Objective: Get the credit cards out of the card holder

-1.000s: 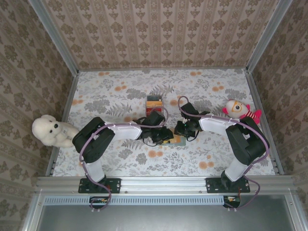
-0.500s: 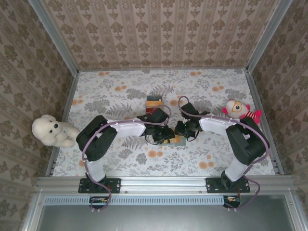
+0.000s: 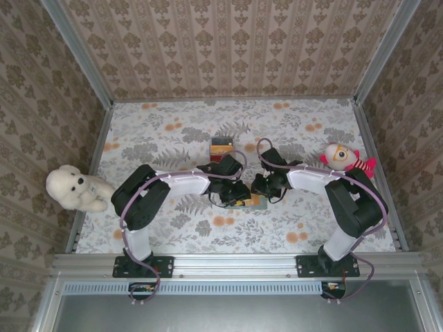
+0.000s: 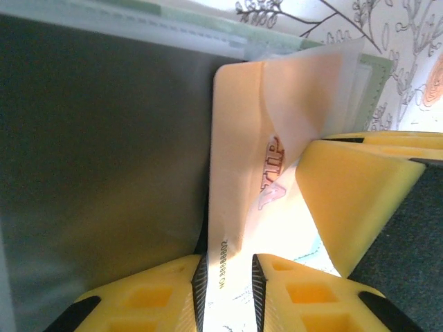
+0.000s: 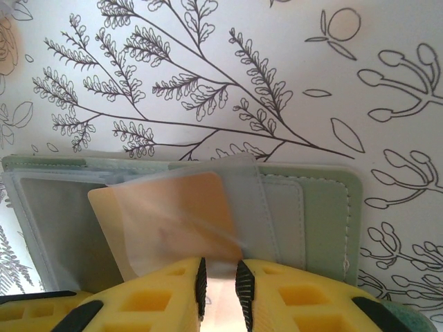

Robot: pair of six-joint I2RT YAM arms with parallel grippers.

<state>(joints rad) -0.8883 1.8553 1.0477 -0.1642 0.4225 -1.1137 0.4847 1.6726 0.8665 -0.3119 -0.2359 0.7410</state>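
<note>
Your left claw (image 4: 228, 270) is part open over the peach card (image 4: 239, 138) while your right claw (image 5: 219, 268) is part open over the card holder (image 5: 318, 207).

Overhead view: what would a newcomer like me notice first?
At the centre, the left gripper is part open over an orange card in the green card holder, while the right gripper is part open over its clear sleeve. A white teddy bear sits at the left edge, a small doll at the right.

The pale orange card (image 4: 239, 173) carries the letters "VIP" in red-brown. Along its edge runs a line of small black digits with zeros and eights, too small to read with certainty.
</note>
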